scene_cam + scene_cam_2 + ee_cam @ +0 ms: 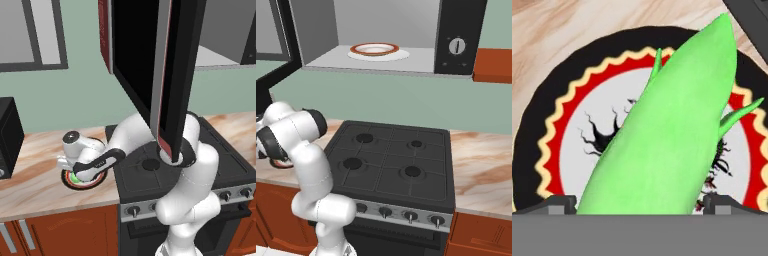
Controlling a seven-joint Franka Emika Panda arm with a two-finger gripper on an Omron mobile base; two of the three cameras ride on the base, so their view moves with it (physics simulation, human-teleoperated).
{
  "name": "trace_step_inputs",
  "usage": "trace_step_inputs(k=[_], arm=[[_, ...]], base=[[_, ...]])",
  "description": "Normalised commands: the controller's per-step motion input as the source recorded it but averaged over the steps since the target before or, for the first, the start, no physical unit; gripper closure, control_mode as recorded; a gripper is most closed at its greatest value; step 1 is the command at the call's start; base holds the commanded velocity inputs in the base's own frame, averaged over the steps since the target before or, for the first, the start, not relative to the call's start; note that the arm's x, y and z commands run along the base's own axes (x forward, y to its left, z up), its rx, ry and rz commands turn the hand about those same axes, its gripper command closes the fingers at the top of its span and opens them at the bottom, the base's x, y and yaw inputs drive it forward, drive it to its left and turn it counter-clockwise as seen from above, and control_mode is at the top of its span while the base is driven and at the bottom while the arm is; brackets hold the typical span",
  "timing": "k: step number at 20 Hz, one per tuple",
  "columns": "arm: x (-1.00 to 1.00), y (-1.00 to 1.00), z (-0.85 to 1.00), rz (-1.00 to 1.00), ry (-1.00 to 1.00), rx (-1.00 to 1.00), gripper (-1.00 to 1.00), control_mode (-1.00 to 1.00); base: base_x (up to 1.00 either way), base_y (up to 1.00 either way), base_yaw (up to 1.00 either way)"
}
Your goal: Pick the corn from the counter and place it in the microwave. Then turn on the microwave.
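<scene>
Corn point(667, 135) lies closest to the hand camera, a bright-green tapered cob running from the bottom of that view up to its pointed tip at the upper right. It rests on the plate point(572, 120), a round dish with a black rim, a red and yellow scalloped ring and a white centre with a dark drawing. Two dark fingertips point(559, 204) stand far apart at the bottom of the hand view, one on each side of the corn's thick end, so the gripper point(639, 205) is wide open and has hold of nothing.

From the left base view the plate point(80, 179) sits on the counter point(35, 185) just left of the stove point(175, 175), and the gripper point(75, 172) hangs low over it, with a sliver of green showing beneath the hand. The microwave's door point(160, 65) hangs open above the stove, its edge toward the camera.

From the right base view the microwave point(456, 45) is mounted above the stove point(391, 165), its grey chamber open. A second plate point(374, 49) with a red rim lies inside on the chamber floor. A dial point(456, 46) sits on the black panel to the right of the chamber.
</scene>
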Motion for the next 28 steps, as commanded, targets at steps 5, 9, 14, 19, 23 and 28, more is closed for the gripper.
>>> trace_step_inputs(k=[5,9,14,19,23,28], arm=[[0.00,0.00,-0.29,-0.10,0.00,0.02,-1.00,-1.00],[-0.03,0.00,-0.32,-0.10,0.00,0.03,1.00,-1.00],[-0.01,-0.03,-0.24,-0.09,0.04,0.03,1.00,-1.00],[-0.01,-0.42,-0.17,-0.01,0.00,-0.01,1.00,-1.00],[-0.05,-0.43,-0.07,0.00,-0.02,-0.02,1.00,-1.00],[-0.12,-0.29,-0.02,0.03,-0.07,0.00,1.00,-1.00]], base=[[0.00,0.00,0.00],[0.00,0.00,0.00],[0.00,0.00,0.00],[0.00,0.00,0.00],[0.00,0.00,0.00],[0.00,0.00,0.00]])
